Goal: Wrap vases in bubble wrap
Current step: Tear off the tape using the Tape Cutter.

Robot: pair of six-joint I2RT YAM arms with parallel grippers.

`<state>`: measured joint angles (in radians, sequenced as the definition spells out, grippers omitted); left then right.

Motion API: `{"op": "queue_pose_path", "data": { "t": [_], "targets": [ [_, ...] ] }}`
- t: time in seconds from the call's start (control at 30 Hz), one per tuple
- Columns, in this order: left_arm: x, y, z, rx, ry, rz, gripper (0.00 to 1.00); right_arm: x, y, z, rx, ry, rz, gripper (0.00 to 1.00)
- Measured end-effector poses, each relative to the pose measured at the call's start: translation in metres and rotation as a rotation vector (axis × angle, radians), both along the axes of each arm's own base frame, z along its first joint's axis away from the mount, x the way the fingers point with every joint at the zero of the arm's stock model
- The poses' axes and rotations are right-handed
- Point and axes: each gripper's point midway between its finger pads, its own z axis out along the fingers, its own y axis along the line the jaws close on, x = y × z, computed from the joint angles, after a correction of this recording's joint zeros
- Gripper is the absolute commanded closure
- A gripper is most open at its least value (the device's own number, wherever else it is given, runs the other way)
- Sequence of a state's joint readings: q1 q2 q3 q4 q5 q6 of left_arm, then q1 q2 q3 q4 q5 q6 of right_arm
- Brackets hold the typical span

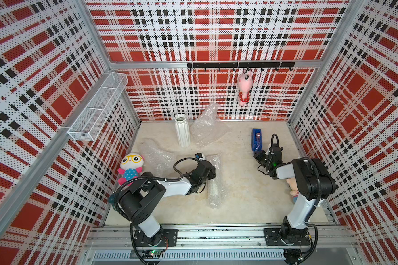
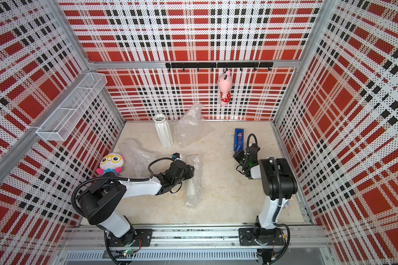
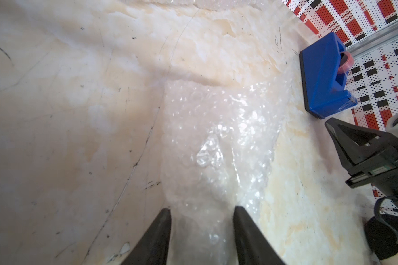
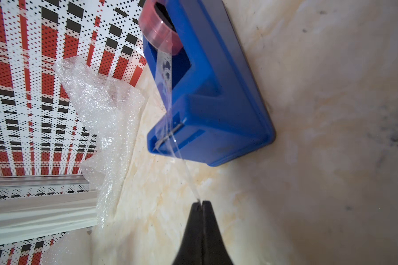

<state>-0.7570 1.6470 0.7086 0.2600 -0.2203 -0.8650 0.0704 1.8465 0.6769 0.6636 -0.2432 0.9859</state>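
Bare floor (image 1: 239,183) lies open between the bubble wrap roll (image 1: 214,193) and tape dispenser (image 1: 256,138); the tall vase (image 1: 182,133) stands behind.

Red-and-black plaid walls (image 1: 216,34) enclose a pale marbled floor (image 1: 239,183) under the jaws; a white wire shelf (image 1: 97,107) hangs to their left.

Crinkly, translucent plastic bubble wrap (image 3: 216,149) glints on a matt, scuffed, cream marble-look desk (image 3: 67,114). The tape dispenser (image 4: 216,91) is smooth glossy blue plastic, its tape (image 4: 157,37) clear and shiny. The vase (image 1: 182,134) is ribbed white ceramic.
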Motion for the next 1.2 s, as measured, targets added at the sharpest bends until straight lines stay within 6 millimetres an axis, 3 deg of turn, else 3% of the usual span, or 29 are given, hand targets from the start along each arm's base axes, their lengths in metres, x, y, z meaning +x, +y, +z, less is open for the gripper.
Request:
{"op": "queue_pose_path", "data": {
  "t": [0.13,0.27,0.47,0.6,0.67,0.8,1.03,1.2],
  "targets": [
    [0.001,0.002,0.0,0.001,0.0,0.003,0.53,0.001,0.008,0.001,0.011,-0.01,0.011,1.0],
    [0.0,0.003,0.0,0.002,0.001,0.004,0.53,-0.024,0.032,-0.028,0.026,0.098,0.08,1.0],
    [0.0,0.006,0.0,0.002,0.0,0.009,0.53,-0.031,0.038,-0.027,0.032,0.098,0.099,1.0],
    [0.0,0.006,0.0,0.0,-0.001,0.008,0.53,-0.047,0.039,-0.023,0.001,0.1,0.138,1.0],
    [0.0,0.006,0.001,0.0,-0.002,0.006,0.53,-0.055,0.041,-0.015,-0.014,0.083,0.174,1.0],
    [0.0,0.004,0.001,-0.002,-0.005,-0.007,0.54,-0.067,0.054,0.021,-0.05,-0.028,0.291,1.0],
    [-0.001,-0.002,0.002,0.016,-0.016,-0.054,0.54,-0.106,0.096,0.081,-0.209,-0.23,0.55,1.0],
    [0.002,-0.019,0.002,0.052,-0.031,-0.127,0.56,-0.138,0.126,0.1,-0.292,-0.331,0.719,1.0]
  ]
}}
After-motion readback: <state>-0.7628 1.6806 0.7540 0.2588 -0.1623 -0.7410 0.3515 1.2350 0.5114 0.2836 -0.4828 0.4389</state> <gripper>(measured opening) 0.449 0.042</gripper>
